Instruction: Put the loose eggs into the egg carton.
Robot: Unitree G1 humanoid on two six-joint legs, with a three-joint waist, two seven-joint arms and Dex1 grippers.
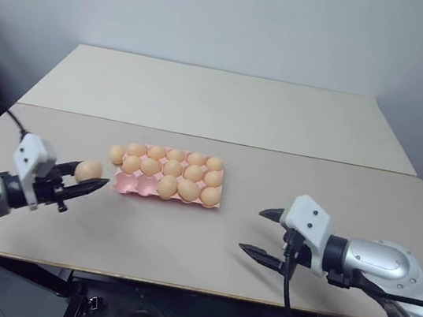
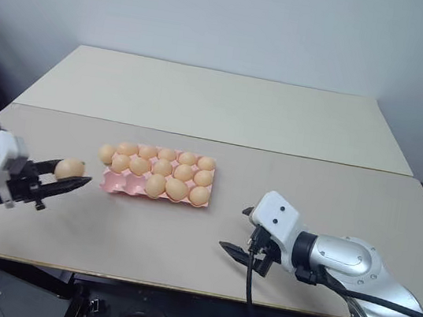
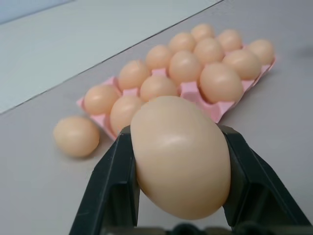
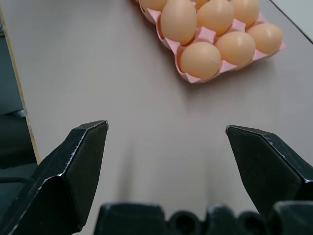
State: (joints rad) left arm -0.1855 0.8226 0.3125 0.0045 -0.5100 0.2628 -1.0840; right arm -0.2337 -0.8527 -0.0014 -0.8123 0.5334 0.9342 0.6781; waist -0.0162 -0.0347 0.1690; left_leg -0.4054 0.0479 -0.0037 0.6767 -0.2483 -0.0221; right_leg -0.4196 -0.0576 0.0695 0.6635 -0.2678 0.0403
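- Pale wall behind, and a light desk (image 1: 207, 238) carries the egg carton (image 1: 169, 188), pink, at mid-left
- Most of the work looks done: the carton is crowded with eggs, and I judge only the near-left cups to be free
- Two loose eggs are left: one egg (image 1: 88, 171) sits clamped in the left end effector (image 1: 90, 180), raised off the desk just left of the carton; another egg (image 1: 116, 154) lies on the desk touching the carton's far-left corner
- Right end effector (image 1: 262, 232) hangs released and empty near the right front, well apart from the carton
- Left wrist view shows what the head views do not: the black fingers (image 3: 110, 188) press both sides of the held egg, and the desk egg lies outside the tray wall
- Right wrist view shows the wide gap between its own jaws, bare desk under it, and the carton's near-right corner cups filled
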